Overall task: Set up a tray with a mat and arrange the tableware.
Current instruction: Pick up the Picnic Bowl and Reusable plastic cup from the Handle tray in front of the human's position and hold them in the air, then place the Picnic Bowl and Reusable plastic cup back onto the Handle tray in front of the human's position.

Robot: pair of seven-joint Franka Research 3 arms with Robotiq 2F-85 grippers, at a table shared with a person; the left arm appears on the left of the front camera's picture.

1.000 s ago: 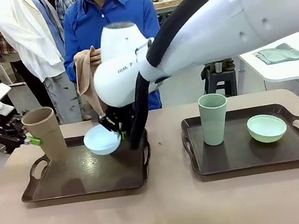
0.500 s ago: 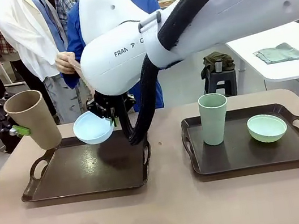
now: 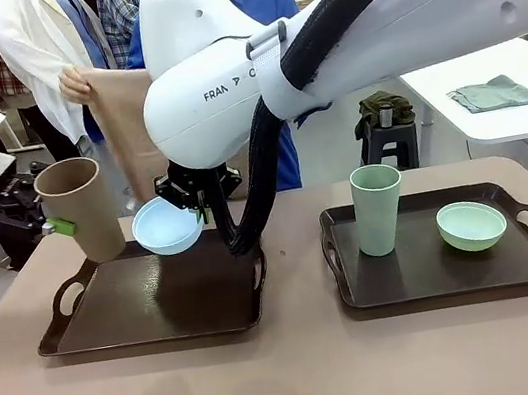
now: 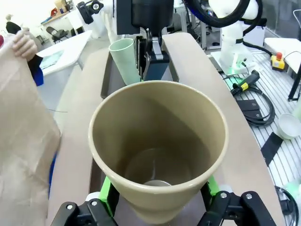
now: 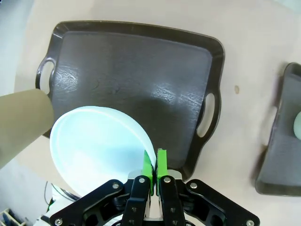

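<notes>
My left gripper [image 3: 64,227] is shut on the tan cup [image 3: 83,207], holding it tilted above the left end of the empty dark tray [image 3: 150,303]. In the left wrist view its green pads [image 4: 107,187] clamp both sides of the tan cup [image 4: 157,146]. My right gripper [image 3: 201,208] is shut on the rim of the light blue bowl [image 3: 165,224], which hangs over the tray's back edge. The right wrist view shows the bowl [image 5: 94,150] pinched between the fingers [image 5: 162,162] above the tray [image 5: 136,84]. Behind, a person's hand [image 3: 75,85] holds up a tan mat [image 3: 123,114].
A second dark tray [image 3: 439,275] on the right carries a pale green cup [image 3: 378,209] and a pale green bowl [image 3: 472,226]. My bulky right arm [image 3: 320,46] crosses the middle of the table. Bare tabletop [image 3: 304,373] lies in front of both trays.
The bowl and the tan cup have been lifted off the left tray. The person has raised the mat and let it hang open behind the tray.
</notes>
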